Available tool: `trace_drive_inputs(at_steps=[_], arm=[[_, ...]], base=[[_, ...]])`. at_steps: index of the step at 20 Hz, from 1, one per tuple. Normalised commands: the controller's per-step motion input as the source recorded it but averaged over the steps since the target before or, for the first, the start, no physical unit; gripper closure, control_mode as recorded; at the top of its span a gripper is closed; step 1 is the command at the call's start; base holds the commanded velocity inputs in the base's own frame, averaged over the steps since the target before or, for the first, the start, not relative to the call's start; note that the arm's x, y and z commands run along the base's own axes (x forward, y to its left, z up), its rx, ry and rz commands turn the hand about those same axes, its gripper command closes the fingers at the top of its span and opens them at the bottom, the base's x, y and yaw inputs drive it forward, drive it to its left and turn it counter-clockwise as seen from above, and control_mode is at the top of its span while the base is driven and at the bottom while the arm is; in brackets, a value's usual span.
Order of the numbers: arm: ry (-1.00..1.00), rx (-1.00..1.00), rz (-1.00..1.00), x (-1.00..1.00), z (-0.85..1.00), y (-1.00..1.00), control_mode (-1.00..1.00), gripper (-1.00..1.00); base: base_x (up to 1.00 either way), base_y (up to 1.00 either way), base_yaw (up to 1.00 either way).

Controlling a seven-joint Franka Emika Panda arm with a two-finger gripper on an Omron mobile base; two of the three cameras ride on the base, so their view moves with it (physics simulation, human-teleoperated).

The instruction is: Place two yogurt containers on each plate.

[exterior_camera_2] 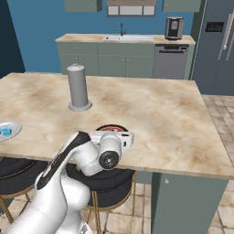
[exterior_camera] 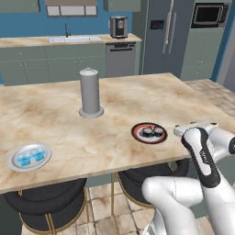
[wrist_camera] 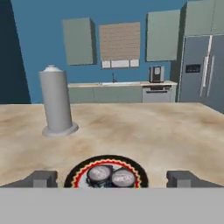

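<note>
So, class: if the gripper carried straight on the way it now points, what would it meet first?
Probably the two dark yogurt cups on the black red-rimmed plate, just ahead of the open gripper; whether it would pass above them is unclear.

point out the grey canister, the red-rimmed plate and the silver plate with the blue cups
grey canister (exterior_camera: 90, 92), left base view, middle of its body
red-rimmed plate (exterior_camera: 137, 133), left base view, left rim
silver plate (exterior_camera: 13, 163), left base view, bare left rim
</note>
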Motion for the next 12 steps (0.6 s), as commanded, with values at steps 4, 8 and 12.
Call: trace_drive_inputs(at_steps=[4,8,12], arm=[[-0.39,0.0,0.02,-1.0,0.95,0.18,-1.0,-1.0],[-0.44,-0.08,0.07,-0.88,0.32,0.34,-1.0,-1.0],[-0.01,0.0,0.0,-0.01,0.0,-0.01,-1.0,-1.0]], base=[[0.0,0.0,0.0],[0.0,0.0,0.0],[0.0,0.0,0.0]])
